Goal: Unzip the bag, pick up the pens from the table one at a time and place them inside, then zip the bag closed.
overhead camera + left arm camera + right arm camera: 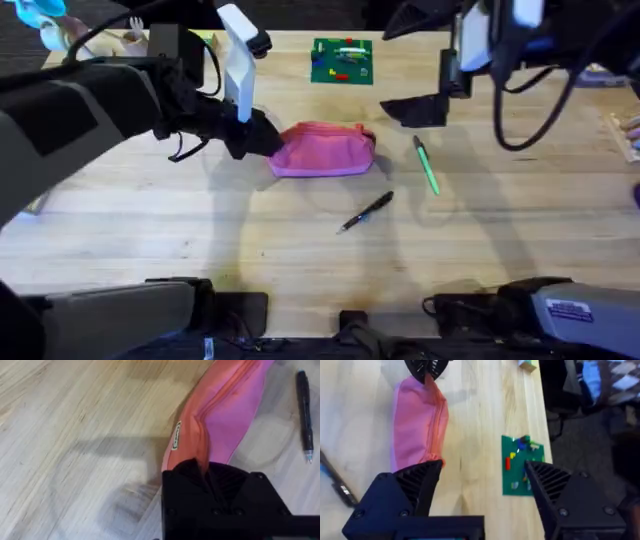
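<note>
At table (150, 230) centre: bag (325, 150), zipper open, long axis left–right. Left gripper (262, 138) pinches bag's left end. Right gripper (482, 492) spread, hovering above and beyond bag's right end, nearer zipper pull side. Green pen (427, 165), black pen (366, 211) lie right of and nearer than bag.

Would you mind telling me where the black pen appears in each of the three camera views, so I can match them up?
Overhead: the black pen lies on the table in front of the pink bag, angled.
Left wrist: it lies at the right edge, beside the bag.
Right wrist: a dark pen, probably the same one, at the left edge.
Shared landmark: the pink bag.
</note>
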Available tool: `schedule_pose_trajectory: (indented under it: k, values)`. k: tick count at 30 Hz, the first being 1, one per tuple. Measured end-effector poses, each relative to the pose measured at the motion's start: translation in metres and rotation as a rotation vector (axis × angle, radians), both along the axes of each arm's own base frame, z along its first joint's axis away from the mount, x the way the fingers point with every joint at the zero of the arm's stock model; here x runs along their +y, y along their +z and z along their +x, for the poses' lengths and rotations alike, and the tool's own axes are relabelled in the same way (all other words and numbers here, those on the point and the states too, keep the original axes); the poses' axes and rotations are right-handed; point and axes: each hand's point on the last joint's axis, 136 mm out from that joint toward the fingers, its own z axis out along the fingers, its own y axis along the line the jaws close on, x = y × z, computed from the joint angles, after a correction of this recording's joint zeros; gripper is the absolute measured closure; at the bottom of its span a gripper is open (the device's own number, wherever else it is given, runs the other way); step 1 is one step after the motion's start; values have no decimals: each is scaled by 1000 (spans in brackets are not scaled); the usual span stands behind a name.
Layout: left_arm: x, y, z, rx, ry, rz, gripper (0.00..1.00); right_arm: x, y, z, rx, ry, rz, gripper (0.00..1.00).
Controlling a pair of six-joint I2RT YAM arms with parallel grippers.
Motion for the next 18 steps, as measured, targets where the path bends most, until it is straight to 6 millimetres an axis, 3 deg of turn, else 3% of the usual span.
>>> schedule_pose_trajectory:
  k: [6, 18]
  values:
    - [0, 0, 0, 0, 0, 0, 958, -11, 5, -8, 90, -81, 24, 4]
    - [0, 0, 0, 0, 0, 0, 959, -27, -4, -28, 226, -204, -31, 4]
